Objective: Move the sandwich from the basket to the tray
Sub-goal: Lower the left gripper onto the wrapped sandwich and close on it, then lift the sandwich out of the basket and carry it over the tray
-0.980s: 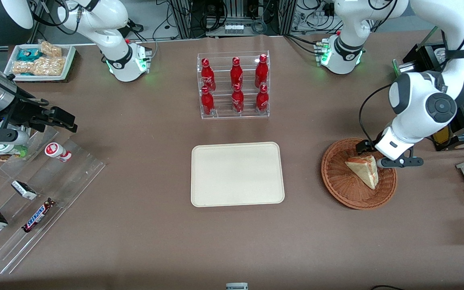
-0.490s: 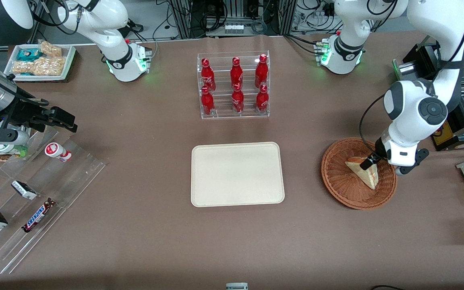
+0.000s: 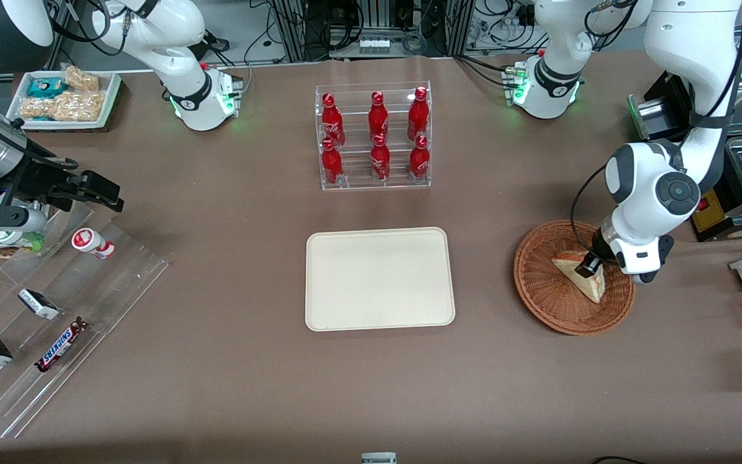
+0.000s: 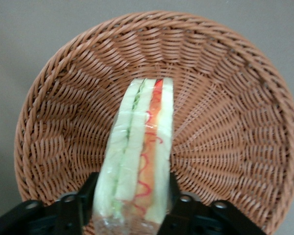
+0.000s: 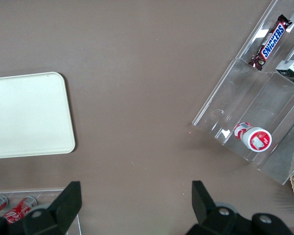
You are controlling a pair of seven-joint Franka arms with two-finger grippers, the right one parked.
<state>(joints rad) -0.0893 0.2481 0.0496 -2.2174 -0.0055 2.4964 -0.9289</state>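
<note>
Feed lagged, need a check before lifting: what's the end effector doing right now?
Left end effector: down in the basket, fingers on either side of the sandwich; whether they are pressing it yet cannot be told.

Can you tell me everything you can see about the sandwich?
The sandwich is a triangular wedge of pale white bread, wrapped in clear shiny film. Along its cut edge run green and red-orange filling layers. It lies in the round woven wicker basket, with its point toward the basket's middle. The left arm's gripper is down over its wide end, one dark finger at each bread side, right against the wrap. The cream tray lies apart from it, toward the middle of the table.
</note>
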